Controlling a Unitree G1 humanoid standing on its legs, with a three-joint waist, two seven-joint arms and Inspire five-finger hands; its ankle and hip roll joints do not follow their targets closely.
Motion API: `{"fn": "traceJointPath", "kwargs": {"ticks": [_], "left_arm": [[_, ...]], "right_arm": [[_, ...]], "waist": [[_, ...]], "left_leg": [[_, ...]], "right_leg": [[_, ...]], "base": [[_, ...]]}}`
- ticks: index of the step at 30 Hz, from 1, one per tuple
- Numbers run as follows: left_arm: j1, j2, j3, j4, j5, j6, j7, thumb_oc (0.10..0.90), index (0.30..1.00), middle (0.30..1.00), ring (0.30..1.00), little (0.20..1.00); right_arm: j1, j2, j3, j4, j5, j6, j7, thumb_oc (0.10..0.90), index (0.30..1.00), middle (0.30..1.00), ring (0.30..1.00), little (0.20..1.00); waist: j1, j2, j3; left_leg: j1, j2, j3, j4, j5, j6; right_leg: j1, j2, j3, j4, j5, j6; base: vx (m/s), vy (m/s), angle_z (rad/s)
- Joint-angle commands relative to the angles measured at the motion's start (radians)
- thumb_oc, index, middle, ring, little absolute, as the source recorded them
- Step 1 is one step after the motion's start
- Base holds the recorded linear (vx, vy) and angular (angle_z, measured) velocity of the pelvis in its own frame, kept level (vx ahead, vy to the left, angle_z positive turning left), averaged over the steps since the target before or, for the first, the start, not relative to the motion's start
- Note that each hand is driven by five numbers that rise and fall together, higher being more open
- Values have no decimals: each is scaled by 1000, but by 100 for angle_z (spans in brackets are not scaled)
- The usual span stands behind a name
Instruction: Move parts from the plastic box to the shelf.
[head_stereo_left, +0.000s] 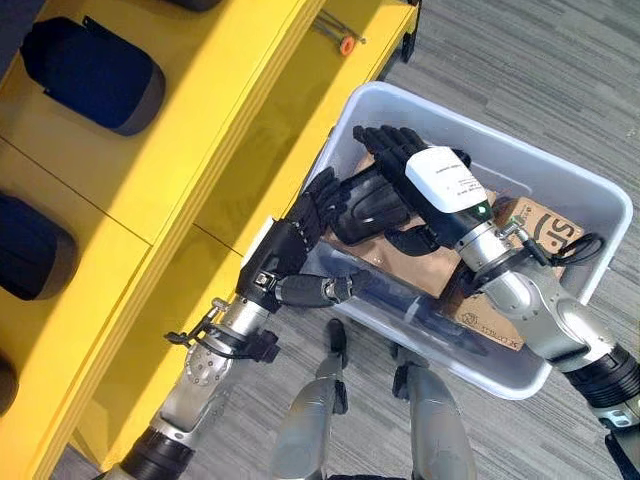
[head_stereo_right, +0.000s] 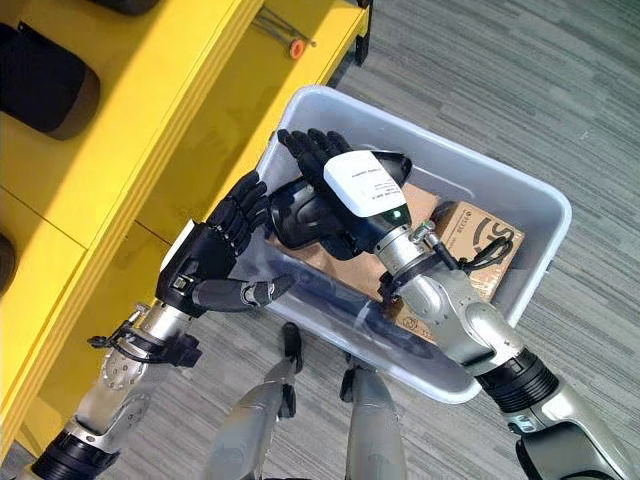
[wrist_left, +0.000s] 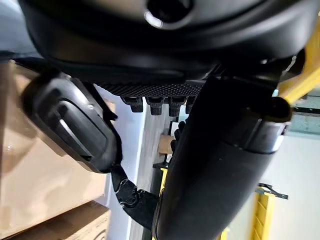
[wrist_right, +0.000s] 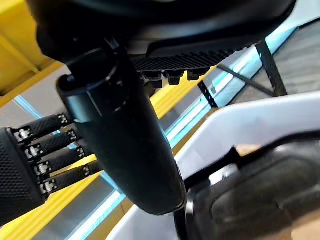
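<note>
translucent plastic box (head_stereo_left: 560, 190) – smooth; matt brown cardboard (head_stereo_left: 545, 225); glossy yellow shelf (head_stereo_left: 200, 110).

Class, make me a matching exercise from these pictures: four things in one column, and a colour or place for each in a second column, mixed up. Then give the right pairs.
Things:
1. shelf
2. plastic box
3. black part
4. cardboard box

Descriptions:
A. lies inside the plastic box, at its right end
B. yellow
C. pale grey, standing on the carpet beside the shelf
D. between the left hand and the right hand, over the plastic box

Pairs: 1-B, 2-C, 3-D, 4-A
</note>
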Motion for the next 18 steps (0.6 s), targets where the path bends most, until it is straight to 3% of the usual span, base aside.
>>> {"fn": "traceJointPath", "kwargs": {"ticks": [1,6,8,18], "left_arm": [[5,17,11,-147,3,-128,-24,900,1000,1000,1000,1000],[-10,20,-7,-148,-5,-125,-16,900,1000,1000,1000,1000],[-7,13,-16,-160,30,-112,16,900,1000,1000,1000,1000],[-17,-1,-35,-150,53,-113,46,900,1000,1000,1000,1000]], "right_arm": [[-142,1,25,-46,-42,-14,-58,900,1000,1000,1000,1000],[-152,4,39,26,-57,40,-138,900,1000,1000,1000,1000],[-129,21,-3,46,-112,90,-254,900,1000,1000,1000,1000],[-68,44,-37,55,-179,112,-299,900,1000,1000,1000,1000]], "waist": [[-7,-16,-10],[-9,-12,-10],[-15,-12,-10],[-32,-12,-10]], "left_leg": [[-71,-15,-15,144,-155,13],[-134,-13,-10,165,-148,14],[-161,-15,-10,171,-146,13],[-202,-14,1,182,-148,8]], "right_leg": [[-8,25,38,118,-204,8],[-70,30,46,152,-210,3],[-96,35,56,157,-210,3],[-139,37,76,168,-214,5]], "base": [[-11,-19,3],[-9,-2,6],[-8,-2,2],[-6,-1,-4]]}}
